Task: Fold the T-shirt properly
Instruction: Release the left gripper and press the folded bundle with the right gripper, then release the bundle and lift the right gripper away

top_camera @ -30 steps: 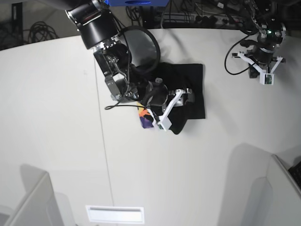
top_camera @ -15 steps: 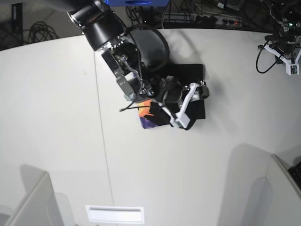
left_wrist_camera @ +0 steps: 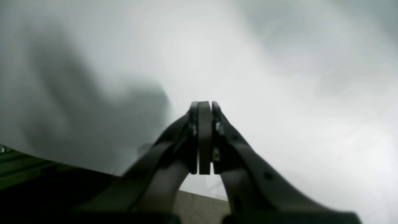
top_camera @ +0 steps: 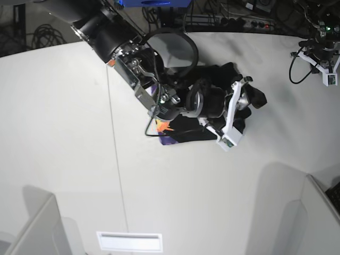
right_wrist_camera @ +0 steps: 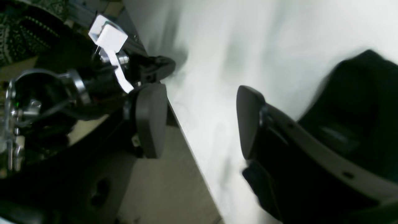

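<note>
The black T-shirt [top_camera: 191, 134] lies bunched mid-table, mostly under my right arm. A corner of its orange and purple print [top_camera: 164, 128] shows at its left edge. My right gripper [top_camera: 248, 93] hovers open over the shirt's right edge, with nothing between its fingers. In the right wrist view this gripper [right_wrist_camera: 199, 121] stands wide open above bare table, with the T-shirt [right_wrist_camera: 357, 93] dark on the right. My left gripper [top_camera: 319, 53] sits at the table's far right corner, away from the shirt. The left wrist view shows this gripper [left_wrist_camera: 204, 107] shut and empty over white table.
The white table [top_camera: 64, 133] has a seam running down its left half. Cables and a power strip [top_camera: 249, 22] lie behind the back edge. Grey partitions [top_camera: 297, 212] rise at the front corners. The table's edge [right_wrist_camera: 186, 140] runs well away from my right gripper.
My right gripper has swung rightward across the shirt to its right edge, and the cloth has bunched up beneath it. The left arm withdrew to the far right corner, then held still.
</note>
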Controlling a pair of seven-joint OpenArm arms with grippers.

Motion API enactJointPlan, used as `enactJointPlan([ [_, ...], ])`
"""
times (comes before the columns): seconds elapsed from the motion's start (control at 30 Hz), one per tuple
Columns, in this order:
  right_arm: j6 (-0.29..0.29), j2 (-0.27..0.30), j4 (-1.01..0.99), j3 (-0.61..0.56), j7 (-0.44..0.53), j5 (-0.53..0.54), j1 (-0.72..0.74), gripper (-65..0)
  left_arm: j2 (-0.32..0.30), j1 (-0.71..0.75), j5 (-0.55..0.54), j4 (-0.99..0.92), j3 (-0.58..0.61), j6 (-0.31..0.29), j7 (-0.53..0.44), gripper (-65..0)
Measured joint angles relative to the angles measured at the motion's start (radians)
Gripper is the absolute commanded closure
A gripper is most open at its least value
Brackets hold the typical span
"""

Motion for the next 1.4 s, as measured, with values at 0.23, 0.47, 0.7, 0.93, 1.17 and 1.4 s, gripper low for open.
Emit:
enactJointPlan([
  [0.23,0.000,0.076,0.005,0.171,0.003,-0.005,-0.072,0.0,0.006,0.009,-0.021,0.011,0.049,0.004,0.003,0.0],
  [0.47,-0.004,0.159,0.009,0.356,0.007,-0.003,-0.175,0.0,0.013,0.060,-0.351,0.072,0.184,0.003,0.008,-2.1],
  [0.7,-0.003,0.222,0.039,0.404,-0.002,-0.007,-0.242,0.0,0.029,0.045,-0.518,0.042,0.270,0.003,0.006,-58.3],
  [0.93,0.003,0.263,0.078,0.404,-0.006,-0.001,-0.259,0.0,0.052,-0.060,-0.536,-0.130,0.444,0.098,-0.006,-60.1],
  [1.17,0.003,0.328,0.102,0.406,0.002,0.003,-0.283,0.0,0.055,-0.164,-0.550,-0.325,0.502,0.100,-0.014,-60.1],
  [1.4,0.003,0.322,0.103,0.536,0.003,0.004,-0.347,0.0,0.049,-0.203,-0.581,-0.430,0.500,0.084,-0.054,-48.9],
])
